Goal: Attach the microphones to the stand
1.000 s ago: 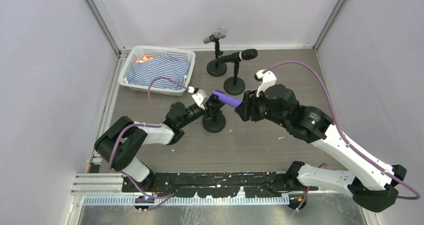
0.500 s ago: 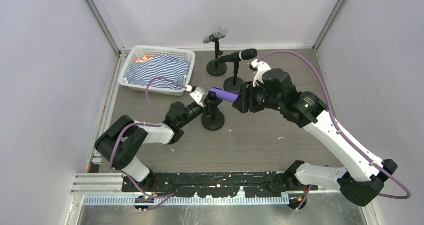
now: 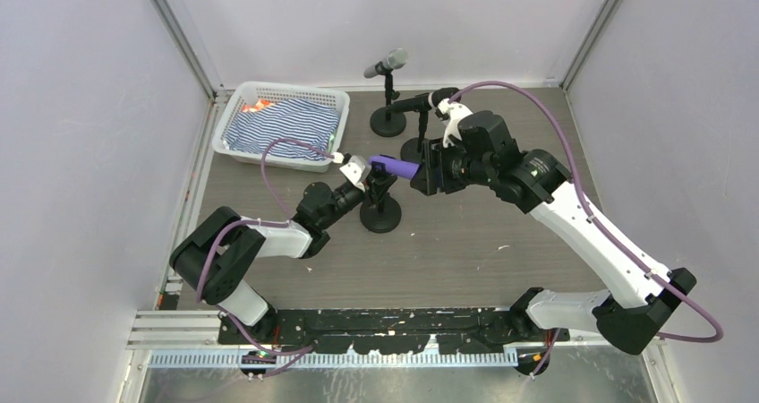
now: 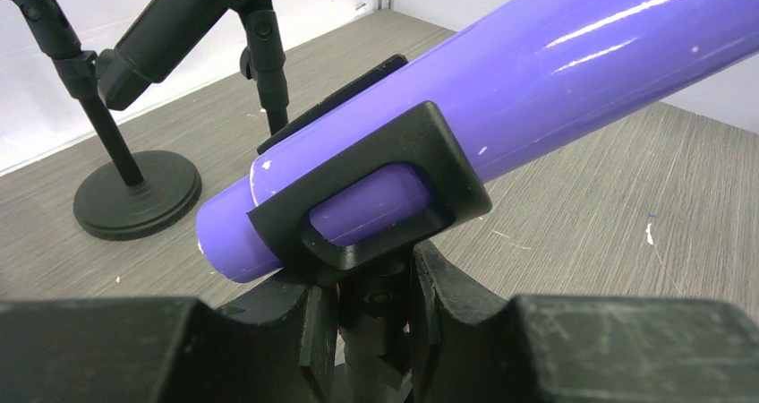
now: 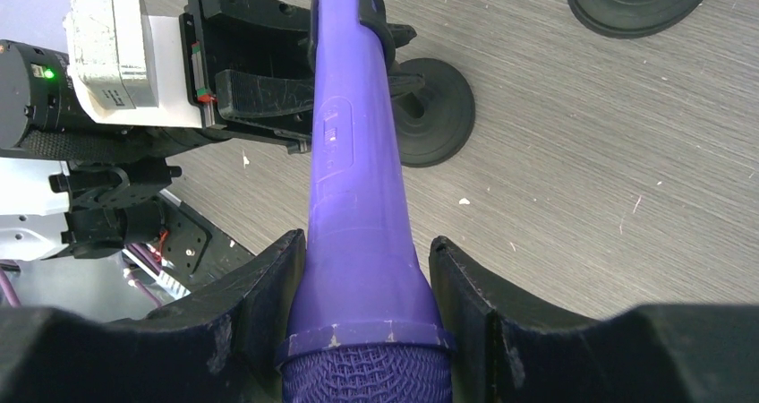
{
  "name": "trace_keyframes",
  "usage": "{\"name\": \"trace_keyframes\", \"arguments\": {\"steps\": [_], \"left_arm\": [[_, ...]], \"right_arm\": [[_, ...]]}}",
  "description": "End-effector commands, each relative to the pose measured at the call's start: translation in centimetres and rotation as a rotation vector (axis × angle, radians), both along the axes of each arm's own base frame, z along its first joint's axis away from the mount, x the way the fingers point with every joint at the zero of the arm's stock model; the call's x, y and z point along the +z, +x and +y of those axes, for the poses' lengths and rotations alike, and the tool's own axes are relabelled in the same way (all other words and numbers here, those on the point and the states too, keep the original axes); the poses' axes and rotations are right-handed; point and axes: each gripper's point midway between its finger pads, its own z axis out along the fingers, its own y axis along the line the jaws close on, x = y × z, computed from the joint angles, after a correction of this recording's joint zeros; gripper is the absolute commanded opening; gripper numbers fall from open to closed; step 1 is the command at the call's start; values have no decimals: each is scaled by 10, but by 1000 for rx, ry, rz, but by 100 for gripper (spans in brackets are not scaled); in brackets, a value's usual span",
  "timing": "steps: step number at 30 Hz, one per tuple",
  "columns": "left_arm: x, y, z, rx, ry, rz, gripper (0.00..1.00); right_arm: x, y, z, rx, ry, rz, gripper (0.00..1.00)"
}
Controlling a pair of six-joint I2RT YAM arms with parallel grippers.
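The purple microphone point(image 3: 394, 167) is tilted head end up, its tail end pushed through the black clip point(image 4: 376, 197) of the near stand point(image 3: 380, 217). My right gripper point(image 5: 367, 264) is shut on the purple microphone point(image 5: 353, 170) just below its mesh head. My left gripper point(image 4: 374, 287) is shut on the stand's post right under the clip. The silver-grey microphone point(image 3: 386, 63) and the black microphone point(image 3: 428, 101) each sit in a stand at the back. My right arm partly covers the black one's stand.
A white basket point(image 3: 234, 115) holding striped cloth stands at the back left. The round bases of the two back stands point(image 3: 388, 122) sit close behind my right gripper point(image 3: 428, 172). White walls close in the table on three sides.
My right arm has moved left and towards the back, sliding the purple microphone further through the clip. The stand and my left gripper have shifted slightly the same way.
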Motion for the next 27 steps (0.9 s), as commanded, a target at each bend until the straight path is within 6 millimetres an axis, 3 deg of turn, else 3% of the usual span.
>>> {"name": "trace_keyframes", "arguments": {"steps": [1,27], "left_arm": [[12,-83,-63,-419,44,-130,0],[11,-97,-73,-489,44,-134,0]], "right_arm": [[-58,12,23,45,-85,121,1],[-102,34,39,85,-172,175,1]]}}
